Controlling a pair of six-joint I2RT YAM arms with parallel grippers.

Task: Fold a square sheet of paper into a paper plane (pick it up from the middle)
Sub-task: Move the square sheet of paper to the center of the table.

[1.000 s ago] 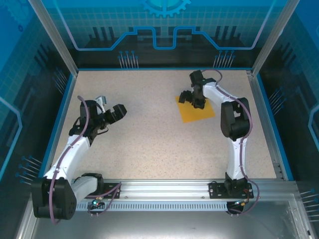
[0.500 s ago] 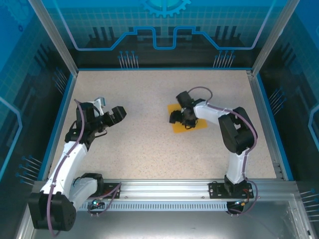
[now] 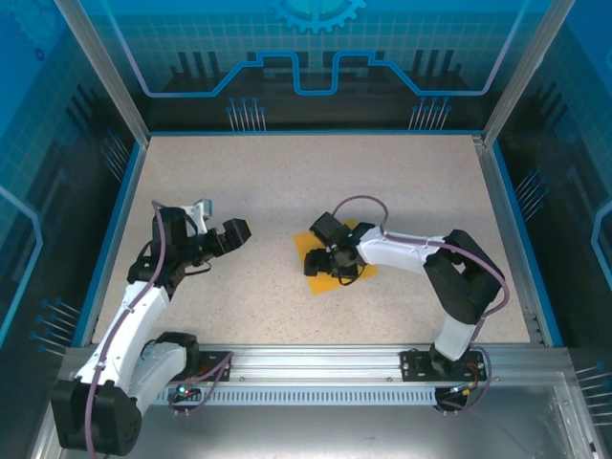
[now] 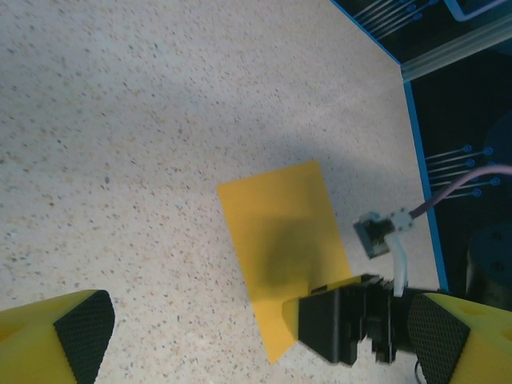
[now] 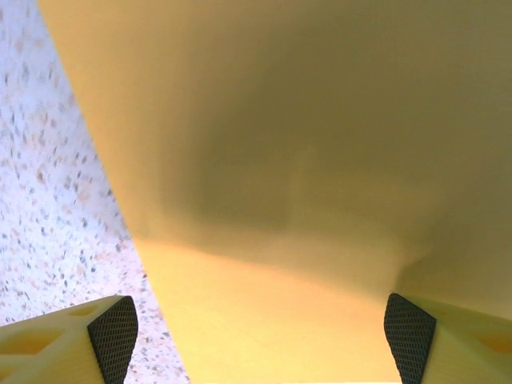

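Observation:
The square sheet of paper [image 3: 314,267] is plain orange-yellow and lies flat, without creases, on the speckled table just right of centre. My right gripper [image 3: 333,260] stands over it, open wide and tips down. Both its fingertips [image 5: 112,338] rest at the sheet [image 5: 304,160], which spans the gap between them. My left gripper [image 3: 232,232] hovers open and empty to the left, apart from the paper. In the left wrist view the sheet [image 4: 276,232] lies ahead of my left gripper [image 4: 260,340], with the right gripper [image 4: 344,324] on its near corner. A paper plane is out of view.
The speckled table [image 3: 287,182] is bounded by a blue rim and a metal frame [image 3: 115,86], with a rail [image 3: 306,363] along the near edge. The right arm's elbow [image 3: 469,277] stretches rightward from the sheet.
My right gripper has moved from the back right toward the table's centre, and the sheet has slid with it, to the left and nearer. The left gripper has crept slightly rightward.

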